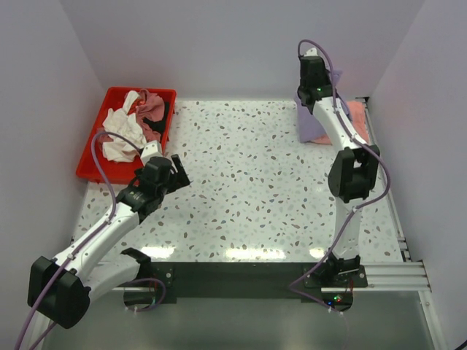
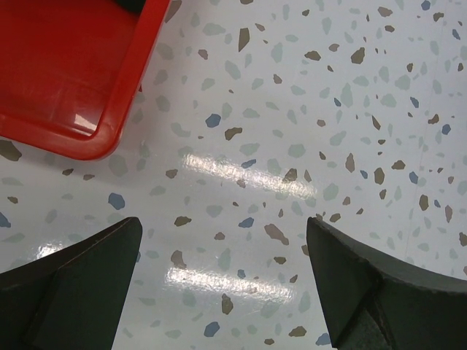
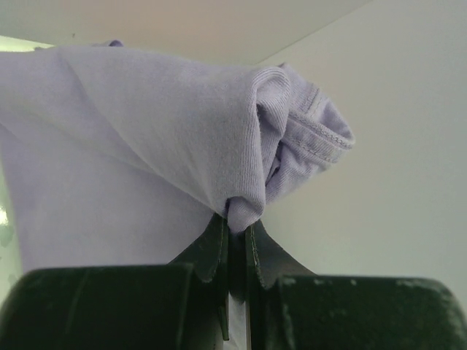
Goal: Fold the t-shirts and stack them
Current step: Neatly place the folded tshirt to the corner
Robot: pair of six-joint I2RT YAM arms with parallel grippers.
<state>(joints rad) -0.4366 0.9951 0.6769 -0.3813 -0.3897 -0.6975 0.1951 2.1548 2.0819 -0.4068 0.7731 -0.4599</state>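
At far right of the table [image 1: 248, 168], my right end effector [image 3: 235, 224] was clamped on a bunched fold of the lavender t-shirt [image 3: 139, 138], held up, with the cloth hanging toward the table. Salmon-pink t-shirt [image 1: 357, 115] lay just beside it, by the right wall. My left end effector [image 2: 222, 240] hovered over bare table near the red tray [image 1: 89, 173], jaws spread wide, holding nothing. White t-shirt [image 1: 117, 142], dusty-rose t-shirt [image 1: 152, 108] and dark t-shirt [image 1: 165, 111] sat heaped in that tray.
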